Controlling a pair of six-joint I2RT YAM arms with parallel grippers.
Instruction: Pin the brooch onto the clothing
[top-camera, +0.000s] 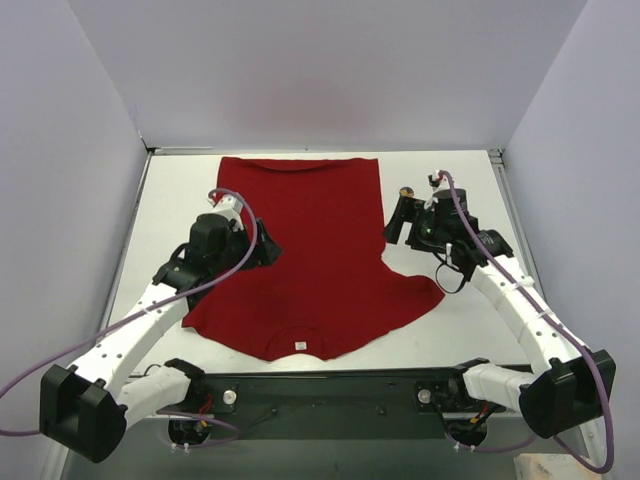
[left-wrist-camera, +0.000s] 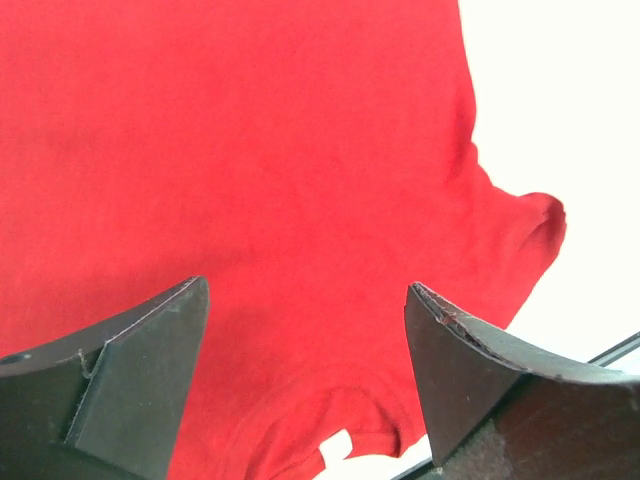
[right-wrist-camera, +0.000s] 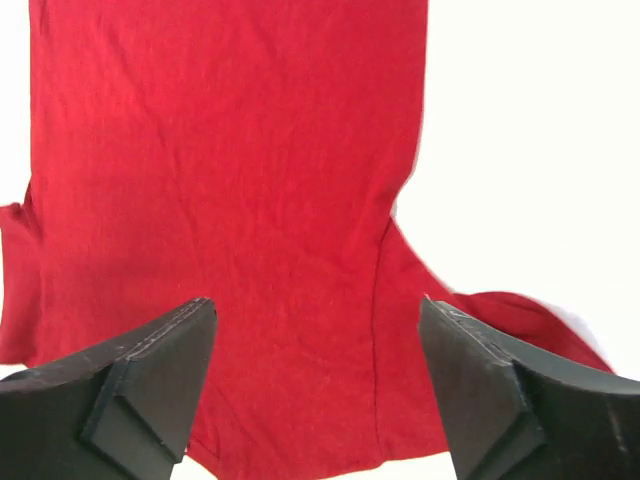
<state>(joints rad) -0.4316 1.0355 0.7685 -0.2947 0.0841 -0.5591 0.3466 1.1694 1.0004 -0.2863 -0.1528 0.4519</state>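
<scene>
With the soft deep-red T-shirt (top-camera: 310, 250) spread flat, the left gripper (left-wrist-camera: 303, 288) and right gripper (right-wrist-camera: 315, 305) gape wide and empty; next, I'd guess, comes fetching the brooch, which I can't spot.

Clothing (top-camera: 310, 250) plain deep red; collar label (top-camera: 300, 346) white; table (top-camera: 170, 200) white; walls (top-camera: 320, 70) pale lilac-grey.

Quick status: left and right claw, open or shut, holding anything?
Left claw: open, nothing between its fingers, over the red T-shirt.
Right claw: open, nothing between its fingers, over the same shirt.
</scene>
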